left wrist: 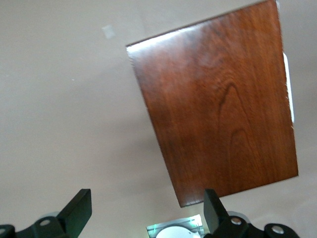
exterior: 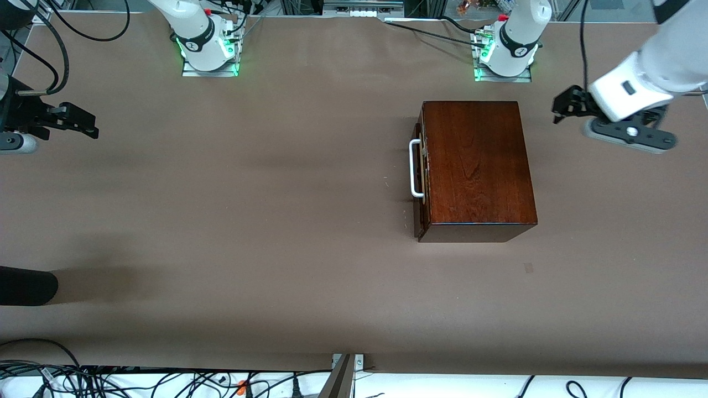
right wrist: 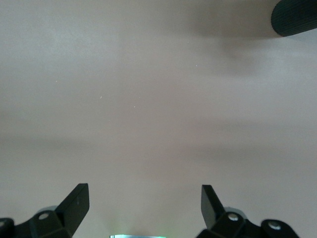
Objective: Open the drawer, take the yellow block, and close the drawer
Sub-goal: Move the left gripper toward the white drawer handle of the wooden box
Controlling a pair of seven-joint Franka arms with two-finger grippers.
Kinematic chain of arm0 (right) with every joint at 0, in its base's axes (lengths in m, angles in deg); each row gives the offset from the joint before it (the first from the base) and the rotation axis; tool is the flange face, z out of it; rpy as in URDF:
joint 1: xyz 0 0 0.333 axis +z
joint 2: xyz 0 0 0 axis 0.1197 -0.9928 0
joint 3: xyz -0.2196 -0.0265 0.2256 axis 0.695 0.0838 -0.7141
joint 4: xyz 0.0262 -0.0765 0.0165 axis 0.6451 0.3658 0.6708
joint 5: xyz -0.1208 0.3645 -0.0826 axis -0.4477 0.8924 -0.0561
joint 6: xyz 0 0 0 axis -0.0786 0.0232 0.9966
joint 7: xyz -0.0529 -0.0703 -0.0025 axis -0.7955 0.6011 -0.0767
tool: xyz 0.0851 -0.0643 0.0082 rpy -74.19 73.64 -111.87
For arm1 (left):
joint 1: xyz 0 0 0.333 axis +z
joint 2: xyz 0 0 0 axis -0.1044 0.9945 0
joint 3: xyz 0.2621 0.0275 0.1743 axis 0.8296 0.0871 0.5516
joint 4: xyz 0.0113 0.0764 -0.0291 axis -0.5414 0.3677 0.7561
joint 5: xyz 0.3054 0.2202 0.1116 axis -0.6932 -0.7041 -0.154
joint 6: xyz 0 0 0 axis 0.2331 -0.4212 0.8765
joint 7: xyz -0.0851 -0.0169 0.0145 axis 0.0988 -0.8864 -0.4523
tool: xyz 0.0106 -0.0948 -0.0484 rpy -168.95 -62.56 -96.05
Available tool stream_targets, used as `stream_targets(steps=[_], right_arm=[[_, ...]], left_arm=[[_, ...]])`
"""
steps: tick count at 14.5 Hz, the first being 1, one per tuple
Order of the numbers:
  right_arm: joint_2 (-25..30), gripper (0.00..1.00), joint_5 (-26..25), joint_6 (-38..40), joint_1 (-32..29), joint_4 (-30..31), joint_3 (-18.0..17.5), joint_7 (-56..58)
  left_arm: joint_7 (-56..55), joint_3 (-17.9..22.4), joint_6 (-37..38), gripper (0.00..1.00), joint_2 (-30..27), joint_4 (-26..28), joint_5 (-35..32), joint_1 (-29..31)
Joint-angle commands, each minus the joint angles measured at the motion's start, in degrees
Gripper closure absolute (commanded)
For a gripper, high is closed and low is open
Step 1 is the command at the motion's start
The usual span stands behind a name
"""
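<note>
A plain brown bench (exterior: 276, 221) carries the glossy wooden box toward the left arm's end, its drawer (exterior: 420, 171) shut. The white bar handle (exterior: 414, 168) is the stiff, slim hold; the box looks heavy and may slide. No yellow block shows. Left gripper (exterior: 560, 112) moves and right gripper (exterior: 88, 126) waits, fingers spread.

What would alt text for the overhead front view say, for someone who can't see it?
A dark wooden box sits on a brown table, its drawer shut, white handle facing the right arm's end. The left gripper and right gripper hang open at opposite table ends, holding nothing.
</note>
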Motion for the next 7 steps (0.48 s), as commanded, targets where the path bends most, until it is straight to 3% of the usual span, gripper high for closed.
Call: stream_targets(steps=[1, 5, 7], right_arm=[[-0.4, 0.00, -0.1, 0.3, -0.6, -0.9, -0.7, -0.2], [-0.4, 0.00, -0.1, 0.3, -0.6, -0.9, -0.7, -0.2], [-0.4, 0.00, -0.1, 0.3, -0.6, -0.9, -0.7, -0.2]], left_arm=[[-0.5, -4.4, 1.5, 0.00, 2.6, -3.1, 0.8, 0.1], [-9.6, -10.2, -5.0, 0.00, 11.9, -6.9, 0.9, -2.1], [-16.5, -10.3, -7.1, 0.00, 16.1, -9.2, 0.8, -6.8]])
